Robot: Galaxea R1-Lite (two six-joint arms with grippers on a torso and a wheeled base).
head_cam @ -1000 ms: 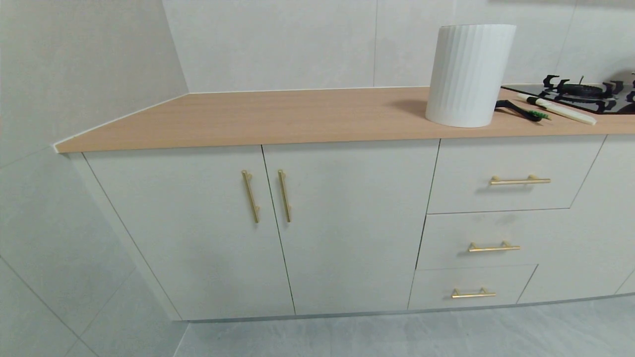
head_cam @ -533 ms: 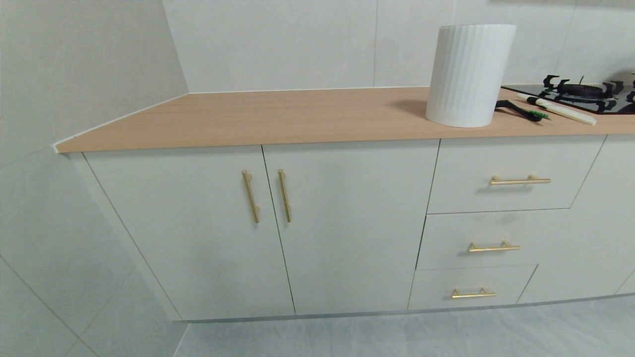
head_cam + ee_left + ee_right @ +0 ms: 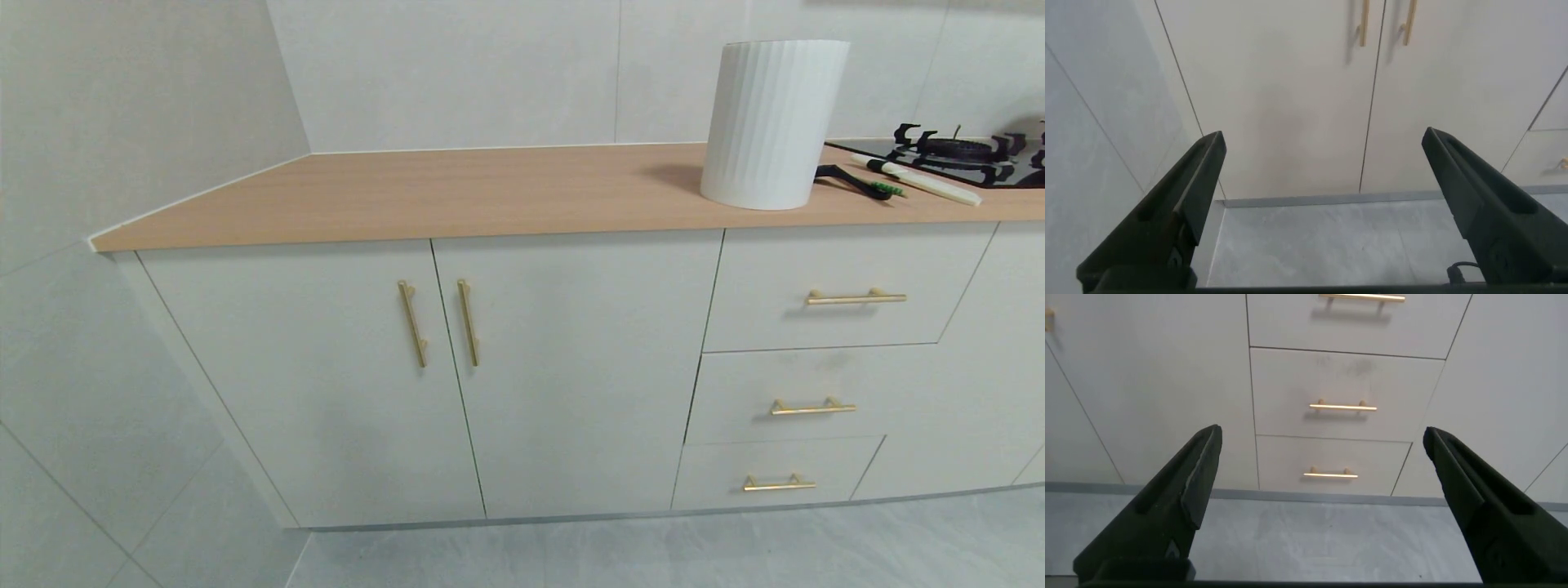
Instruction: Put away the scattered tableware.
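On the wooden countertop (image 3: 457, 192) stands a tall white ribbed holder (image 3: 771, 122). Just right of it lie a black-handled utensil with a green tip (image 3: 857, 183) and a long white utensil (image 3: 922, 181). My left gripper (image 3: 1323, 175) is open and hangs low, facing the double cabinet doors (image 3: 1315, 90) and the floor. My right gripper (image 3: 1323, 465) is open too, held low before the stack of drawers (image 3: 1343, 392). Nothing sits between either pair of fingers.
A black gas hob (image 3: 963, 151) sits at the far right of the counter. Below are two cabinet doors with gold handles (image 3: 441, 322) and three drawers (image 3: 841, 298). A tiled wall (image 3: 98, 163) closes in the left side. Grey floor (image 3: 653, 555) lies in front.
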